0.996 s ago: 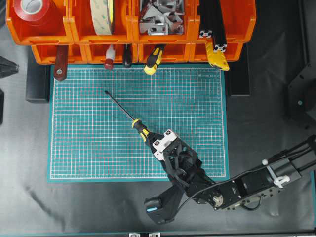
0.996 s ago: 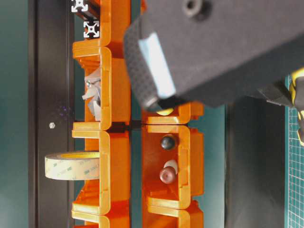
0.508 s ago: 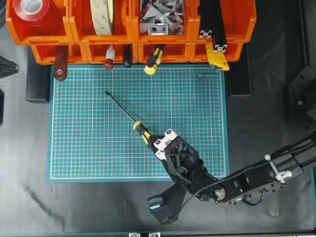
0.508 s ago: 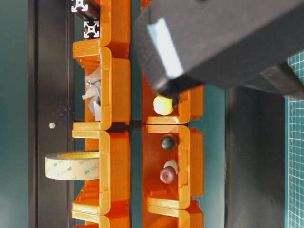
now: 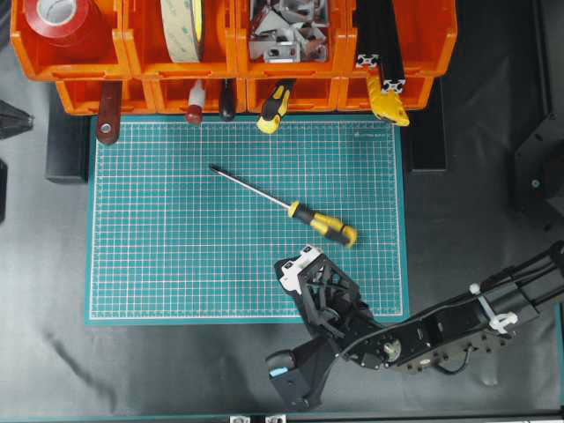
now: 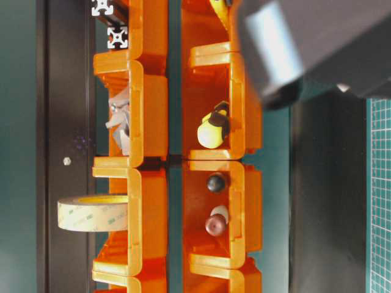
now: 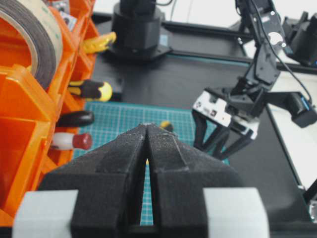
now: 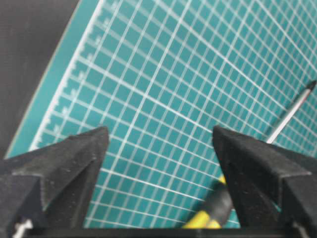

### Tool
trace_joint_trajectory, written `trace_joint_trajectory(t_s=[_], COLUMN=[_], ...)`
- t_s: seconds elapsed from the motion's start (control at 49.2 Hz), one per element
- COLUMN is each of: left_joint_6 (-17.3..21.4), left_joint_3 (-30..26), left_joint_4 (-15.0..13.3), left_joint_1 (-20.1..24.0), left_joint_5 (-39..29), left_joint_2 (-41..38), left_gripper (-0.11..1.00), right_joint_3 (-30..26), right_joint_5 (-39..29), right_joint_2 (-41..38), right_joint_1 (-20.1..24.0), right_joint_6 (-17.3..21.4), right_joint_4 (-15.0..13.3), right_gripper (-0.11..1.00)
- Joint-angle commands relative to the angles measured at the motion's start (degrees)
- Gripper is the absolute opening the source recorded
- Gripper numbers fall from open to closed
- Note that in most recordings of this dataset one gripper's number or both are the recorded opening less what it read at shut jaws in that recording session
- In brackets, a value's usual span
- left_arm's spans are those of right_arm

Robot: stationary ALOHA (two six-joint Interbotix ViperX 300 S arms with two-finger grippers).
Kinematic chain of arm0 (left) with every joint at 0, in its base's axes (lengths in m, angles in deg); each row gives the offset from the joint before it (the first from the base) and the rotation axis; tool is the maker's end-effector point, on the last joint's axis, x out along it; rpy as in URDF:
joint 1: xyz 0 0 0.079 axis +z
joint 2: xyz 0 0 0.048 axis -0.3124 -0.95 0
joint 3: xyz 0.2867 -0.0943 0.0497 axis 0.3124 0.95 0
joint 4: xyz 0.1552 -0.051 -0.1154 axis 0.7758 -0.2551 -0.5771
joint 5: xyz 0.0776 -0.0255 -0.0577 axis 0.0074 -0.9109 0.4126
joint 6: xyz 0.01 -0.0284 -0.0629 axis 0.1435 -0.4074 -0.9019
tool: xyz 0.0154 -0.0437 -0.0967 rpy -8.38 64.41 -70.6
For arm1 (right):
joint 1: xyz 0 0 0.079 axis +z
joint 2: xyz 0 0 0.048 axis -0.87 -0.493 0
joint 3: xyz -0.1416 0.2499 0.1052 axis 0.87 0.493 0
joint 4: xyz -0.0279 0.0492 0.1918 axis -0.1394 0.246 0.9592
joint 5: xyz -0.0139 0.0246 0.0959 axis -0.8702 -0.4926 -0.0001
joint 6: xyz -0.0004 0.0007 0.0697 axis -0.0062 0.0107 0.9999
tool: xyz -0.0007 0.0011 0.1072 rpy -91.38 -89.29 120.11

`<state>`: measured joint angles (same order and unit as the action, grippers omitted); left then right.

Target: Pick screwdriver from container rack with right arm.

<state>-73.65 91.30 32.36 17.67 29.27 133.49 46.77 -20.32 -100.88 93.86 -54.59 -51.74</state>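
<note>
screwdriver (image 5: 291, 206) released onto the mat, shifted toward frame centre-right, right gripper (image 5: 300, 264) now spread empty, drawn back toward lower frame

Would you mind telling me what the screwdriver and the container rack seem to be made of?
The screwdriver: thin shaft looks like bare steel, with a pale glint along it; handle likely moulded plastic or rubber, yellow with black grip patches. The container rack: probably glossy moulded plastic, uniformly bright orange with soft highlights.

A black table (image 5: 476, 220) carries a green mat (image 5: 159, 264) and an orange rack (image 5: 220, 53). A screwdriver (image 5: 322, 224) lies on the mat.
</note>
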Motion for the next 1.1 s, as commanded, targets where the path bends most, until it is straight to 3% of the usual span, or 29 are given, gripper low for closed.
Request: trace_joint_trajectory(t_s=[0.0, 0.366, 0.589, 1.077], left_joint_6=[-0.2, -0.1, -0.1, -0.1], left_joint_3=[-1.5, -1.4, -1.6, -1.8], left_joint_4=[0.2, 0.1, 0.2, 0.1], left_joint_1=[-0.1, -0.1, -0.3, -0.4], left_joint_5=[0.2, -0.7, -1.9, -2.6], left_joint_2=[-0.4, -0.4, 0.0, 0.9], left_gripper=[0.0, 0.0, 0.0, 0.0], right_joint_3=[-1.4, -1.2, 0.6, 13.6], right_joint_5=[0.1, -5.8, -7.7, -6.9], right_joint_2=[2.0, 11.3, 19.6, 36.7], right_joint_1=[0.0, 0.1, 1.1, 4.9], right_joint_6=[2.3, 14.6, 22.7, 38.3], right_joint_4=[0.1, -0.6, -3.6, -7.2], right_gripper=[0.82, 0.82, 0.82, 0.82])
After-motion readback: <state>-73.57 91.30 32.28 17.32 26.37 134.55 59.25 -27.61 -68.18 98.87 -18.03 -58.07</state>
